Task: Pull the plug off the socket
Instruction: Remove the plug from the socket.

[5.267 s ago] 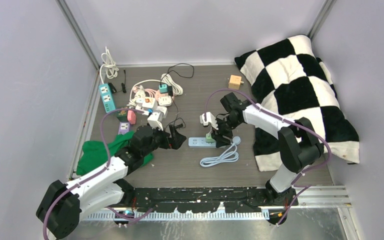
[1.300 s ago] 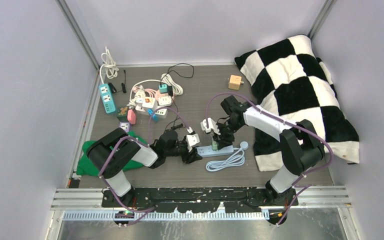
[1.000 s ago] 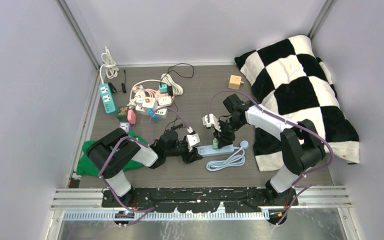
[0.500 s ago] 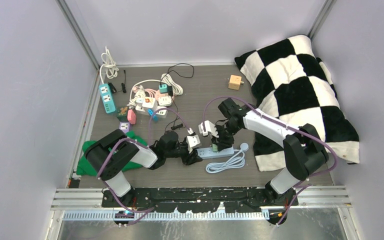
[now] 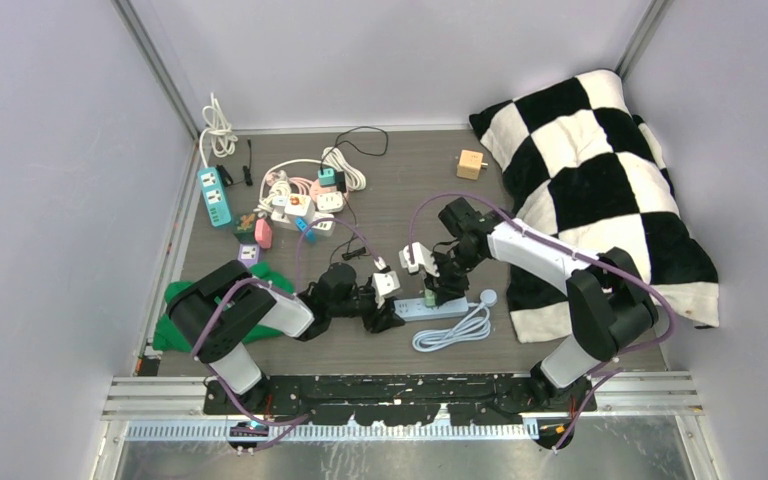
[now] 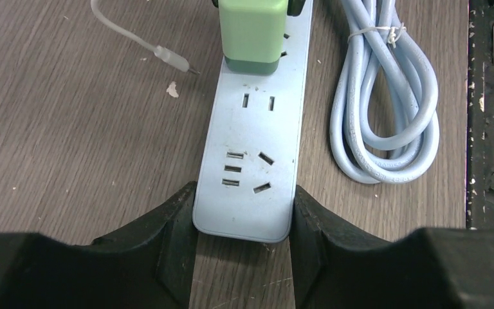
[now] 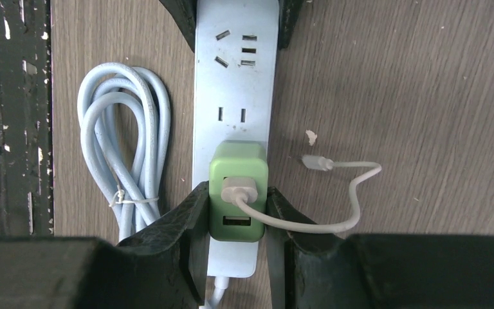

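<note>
My left claw (image 6: 243, 222), formerly apart, now pinches the end of the power strip (image 6: 252, 138); my right claw (image 7: 235, 222) clamps the green plug (image 7: 238, 168), still seated.

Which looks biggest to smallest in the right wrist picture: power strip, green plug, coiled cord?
1. power strip
2. coiled cord
3. green plug, smallest even though it stands nearer the camera
</note>
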Controlling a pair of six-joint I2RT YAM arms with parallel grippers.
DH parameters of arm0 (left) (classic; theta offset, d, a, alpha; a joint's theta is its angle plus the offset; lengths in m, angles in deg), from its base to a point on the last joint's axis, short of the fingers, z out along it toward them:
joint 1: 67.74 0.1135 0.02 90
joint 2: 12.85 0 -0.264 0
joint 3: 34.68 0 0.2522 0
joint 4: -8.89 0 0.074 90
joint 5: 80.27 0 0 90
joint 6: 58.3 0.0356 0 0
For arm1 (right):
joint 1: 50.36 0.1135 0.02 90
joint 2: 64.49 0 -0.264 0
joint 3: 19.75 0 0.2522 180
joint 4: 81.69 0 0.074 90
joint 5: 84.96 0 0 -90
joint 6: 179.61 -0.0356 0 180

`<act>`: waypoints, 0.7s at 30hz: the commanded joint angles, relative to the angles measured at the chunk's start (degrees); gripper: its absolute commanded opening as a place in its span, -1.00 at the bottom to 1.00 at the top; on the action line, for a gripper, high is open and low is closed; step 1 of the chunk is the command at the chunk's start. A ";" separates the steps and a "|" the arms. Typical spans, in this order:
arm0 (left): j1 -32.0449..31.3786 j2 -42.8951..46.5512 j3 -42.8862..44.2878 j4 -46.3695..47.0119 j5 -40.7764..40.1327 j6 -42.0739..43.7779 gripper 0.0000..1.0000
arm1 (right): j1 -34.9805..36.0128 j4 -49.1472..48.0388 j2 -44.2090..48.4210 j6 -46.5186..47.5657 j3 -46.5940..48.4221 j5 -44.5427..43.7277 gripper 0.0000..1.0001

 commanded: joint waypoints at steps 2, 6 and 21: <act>0.80 0.92 0.04 -0.69 -4.80 -0.61 -0.99 | 3.45 3.98 1.91 -2.69 0.04 4.25 -0.98; 0.80 1.22 -0.31 -0.92 -4.91 -0.69 -1.00 | -2.39 1.44 1.21 -6.08 2.17 4.37 -0.97; 0.79 0.21 0.74 -1.48 -4.30 -0.90 -0.99 | 0.72 8.38 3.65 0.69 -0.88 9.48 -0.97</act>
